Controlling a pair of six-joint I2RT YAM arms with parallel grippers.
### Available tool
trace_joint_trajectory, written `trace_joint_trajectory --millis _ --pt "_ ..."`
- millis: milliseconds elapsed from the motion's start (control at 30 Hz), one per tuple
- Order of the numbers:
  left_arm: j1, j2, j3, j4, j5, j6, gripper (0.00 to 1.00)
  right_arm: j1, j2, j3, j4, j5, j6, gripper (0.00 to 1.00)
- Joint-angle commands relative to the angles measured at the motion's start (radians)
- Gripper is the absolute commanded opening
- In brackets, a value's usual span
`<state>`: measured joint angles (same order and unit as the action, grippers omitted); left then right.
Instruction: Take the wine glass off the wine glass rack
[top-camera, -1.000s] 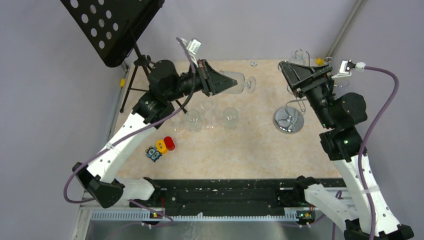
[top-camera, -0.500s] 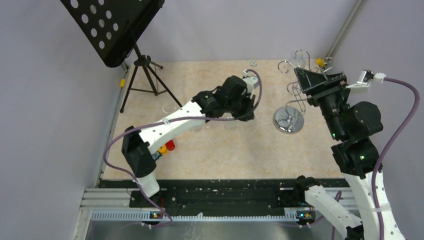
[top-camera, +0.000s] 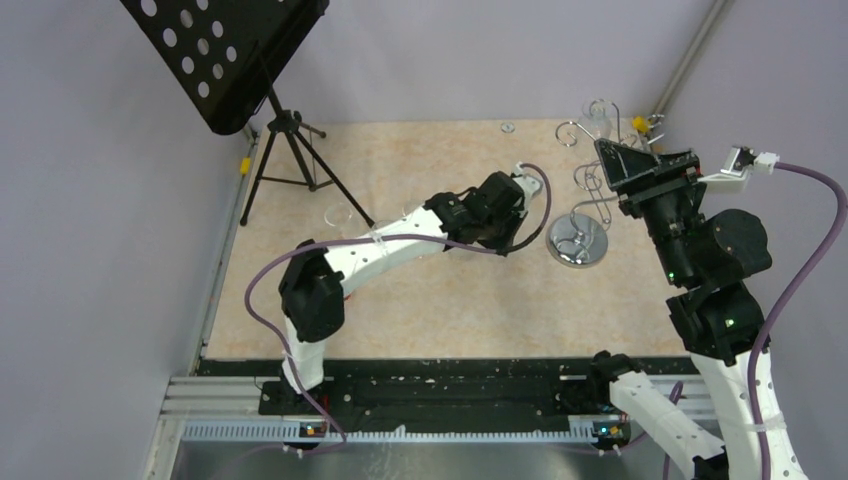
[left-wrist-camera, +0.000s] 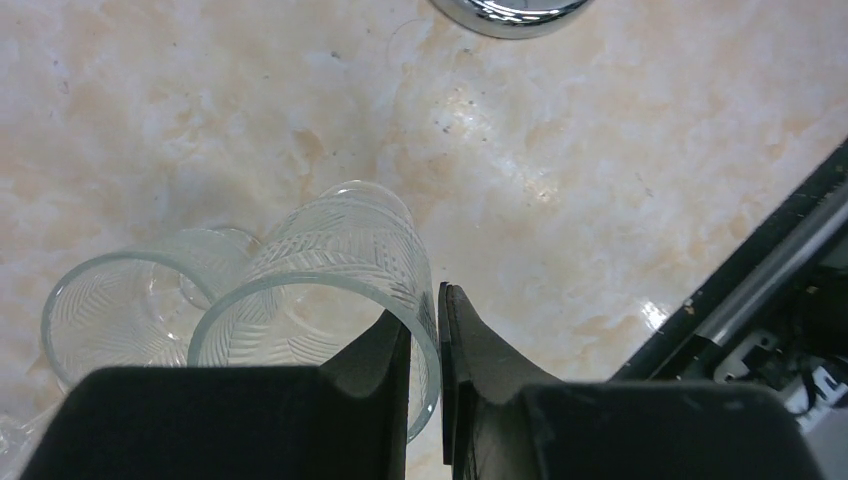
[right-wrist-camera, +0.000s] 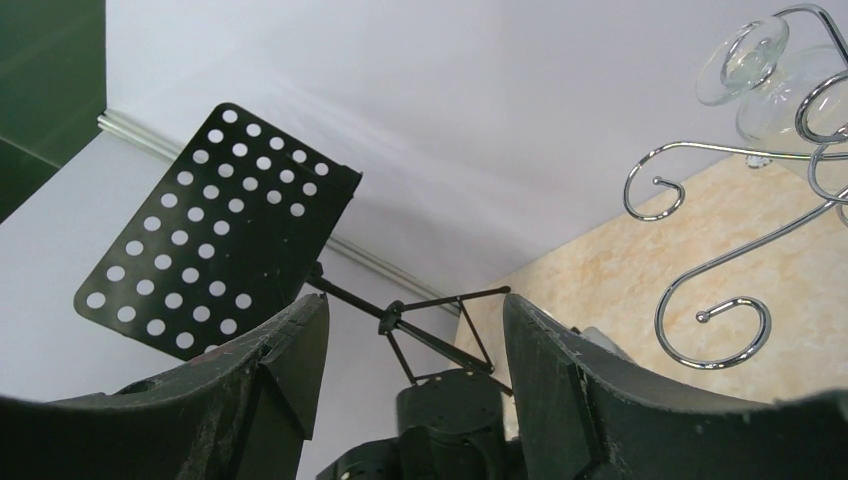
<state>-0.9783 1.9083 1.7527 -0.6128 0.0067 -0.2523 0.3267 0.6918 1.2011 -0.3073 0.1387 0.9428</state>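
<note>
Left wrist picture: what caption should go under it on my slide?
Left gripper pinches the rim of a patterned glass, with another glass beside it on the table.

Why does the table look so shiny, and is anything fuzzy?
Left wrist view: light glare leaves white patches on the beige marbled tabletop; the clear patterned glass in the left gripper looks sharp. Right wrist view: the shiny chrome wire rack looks crisp, no glare.
</note>
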Motion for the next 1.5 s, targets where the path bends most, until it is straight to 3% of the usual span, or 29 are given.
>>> trace_joint_trajectory --millis 0,700,1133,1400,1467 --pt "0.0 0.039 0.065 0.069 -0.09 0.027 0.0 0.002 -0.006 0.03 0.004 0.014 -0.01 0.65" --pt "0.01 0.167 0.076 0.182 -0.128 0.015 0.0 0.003 -0.003 0.05 -0.016 0.01 -0.012 0.64" --pt "0.016 0.134 0.092 0.157 -0.143 0.007 0.36 0.002 0.0 0.048 -0.015 -0.005 -0.009 0.64" --pt "0.032 0.056 0.101 0.135 -0.085 -0.022 0.45 0.002 0.011 0.055 -0.016 -0.012 -0.018 0.63" --pt "0.038 0.016 0.087 0.142 -0.045 -0.031 0.51 0.003 0.014 0.058 -0.016 -0.011 -0.022 0.63"
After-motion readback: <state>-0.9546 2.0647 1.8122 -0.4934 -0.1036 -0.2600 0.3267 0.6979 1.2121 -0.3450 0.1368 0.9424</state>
